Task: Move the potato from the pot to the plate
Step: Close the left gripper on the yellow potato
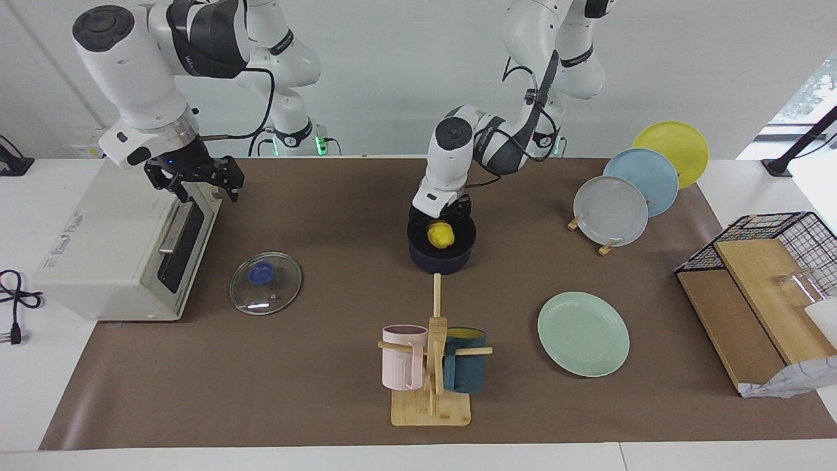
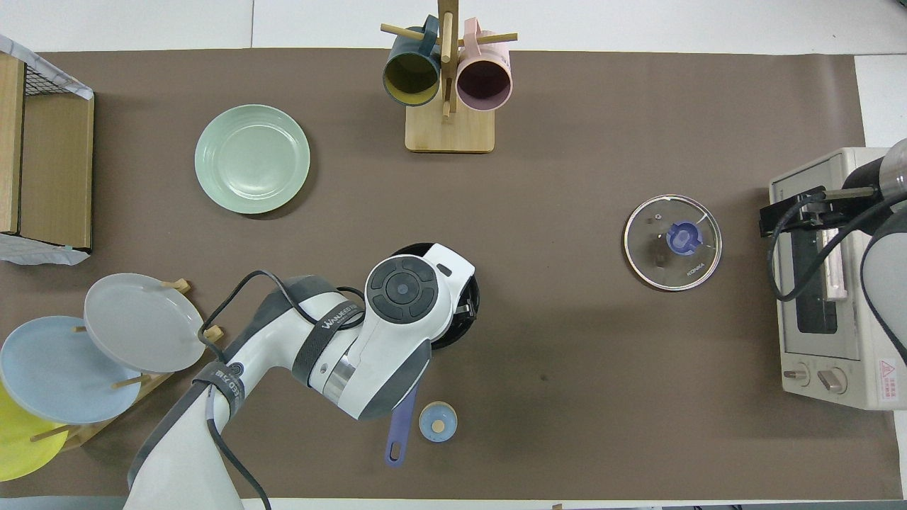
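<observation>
The yellow potato (image 1: pixel 441 235) sits in the mouth of the dark navy pot (image 1: pixel 442 258) at the middle of the table. My left gripper (image 1: pixel 441 221) is down at the pot's rim, right over the potato. In the overhead view my left hand covers most of the pot (image 2: pixel 468 320) and hides the potato; the blue handle (image 2: pixel 401 428) points toward the robots. The mint-green plate (image 1: pixel 583 333) lies empty, farther from the robots, toward the left arm's end; it also shows in the overhead view (image 2: pixel 252 159). My right gripper (image 1: pixel 204 186) waits open over the toaster oven (image 1: pixel 124 242).
A glass lid (image 1: pixel 265 282) lies beside the oven. A wooden mug rack (image 1: pixel 431 392) holds a pink and a teal mug. A rack (image 1: pixel 608 247) holds grey, blue and yellow plates. A small pale blue disc (image 2: pixel 437 421) lies by the pot handle. A wire basket (image 1: pixel 785 235) stands at the left arm's end.
</observation>
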Available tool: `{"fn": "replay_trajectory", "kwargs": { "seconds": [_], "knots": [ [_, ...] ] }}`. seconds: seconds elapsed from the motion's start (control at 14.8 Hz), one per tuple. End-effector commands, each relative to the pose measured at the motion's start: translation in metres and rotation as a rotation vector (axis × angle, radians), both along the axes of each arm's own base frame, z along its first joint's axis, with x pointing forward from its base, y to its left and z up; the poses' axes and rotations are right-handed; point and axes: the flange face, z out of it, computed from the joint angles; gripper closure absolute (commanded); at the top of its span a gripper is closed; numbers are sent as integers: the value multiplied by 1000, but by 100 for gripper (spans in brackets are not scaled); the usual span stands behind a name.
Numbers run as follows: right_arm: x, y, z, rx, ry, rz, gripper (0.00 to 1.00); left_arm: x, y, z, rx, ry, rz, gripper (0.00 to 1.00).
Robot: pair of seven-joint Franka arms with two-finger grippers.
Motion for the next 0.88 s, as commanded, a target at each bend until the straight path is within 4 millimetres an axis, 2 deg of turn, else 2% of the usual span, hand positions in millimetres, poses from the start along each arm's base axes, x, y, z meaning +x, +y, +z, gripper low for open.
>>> {"fn": "replay_trajectory", "kwargs": {
  "seconds": [0.0, 0.61, 0.68, 0.81],
  "knots": [
    [-2, -1, 1, 13, -4, -21, 0, -7, -5, -11, -2, 9, 6, 0],
    [-2, -1, 1, 13, -4, -21, 0, -10, -7, -17, 5, 16, -6, 0],
    [-2, -1, 1, 13, -4, -21, 0, -10, -7, -17, 5, 16, -8, 1],
    [-2, -1, 1, 13, -4, -21, 0, -10, -7, -18, 6, 17, -8, 10]
  ]
}}
